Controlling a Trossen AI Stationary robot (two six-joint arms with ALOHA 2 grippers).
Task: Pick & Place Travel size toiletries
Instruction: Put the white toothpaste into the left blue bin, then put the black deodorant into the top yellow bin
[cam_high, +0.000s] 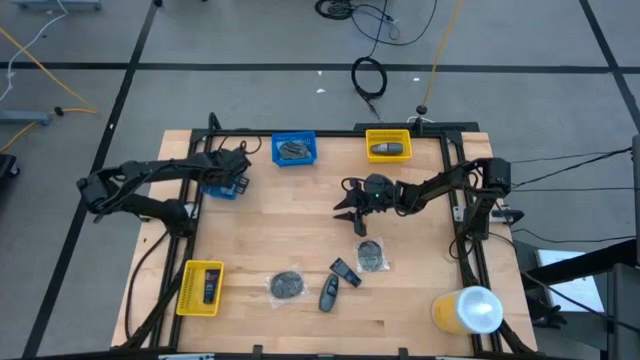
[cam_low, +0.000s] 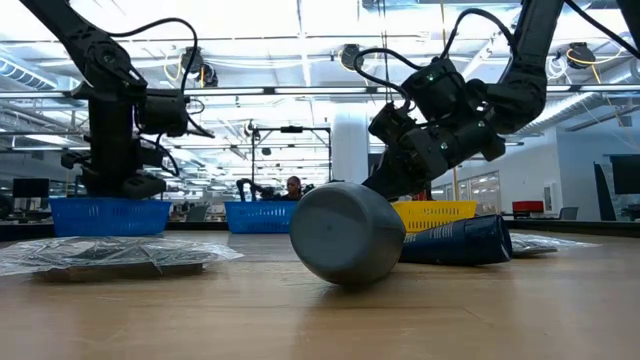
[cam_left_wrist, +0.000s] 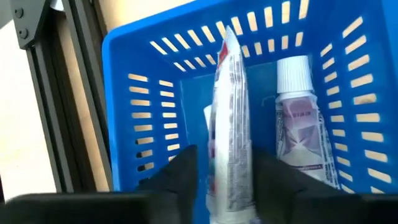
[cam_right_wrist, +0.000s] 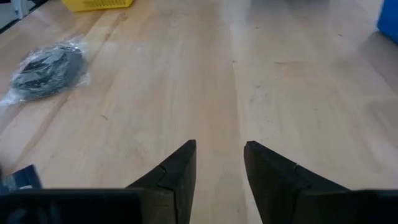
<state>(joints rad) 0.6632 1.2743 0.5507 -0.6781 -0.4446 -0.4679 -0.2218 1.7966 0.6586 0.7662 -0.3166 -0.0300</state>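
On the pale wooden table (cam_high: 300, 240), seen from above, the right gripper (cam_high: 352, 214) hovers near the middle, jaws parted and empty; wrapped dark pads (cam_high: 287, 285) and dark oblong bottles (cam_high: 329, 294) lie nearer the front edge. The left gripper (cam_high: 228, 172) hangs over a blue bin (cam_high: 222, 188) at the table's left rear.

At table height, a grey cap (cam_low: 345, 233) lies before a bright office hall.

Past the left wrist, the fingers (cam_left_wrist: 180, 177) flank a white tube (cam_left_wrist: 231, 118) upright in the bin; whether they grip it cannot be told.

Past the right wrist, the fingers (cam_right_wrist: 177, 174) hover over bare wood.
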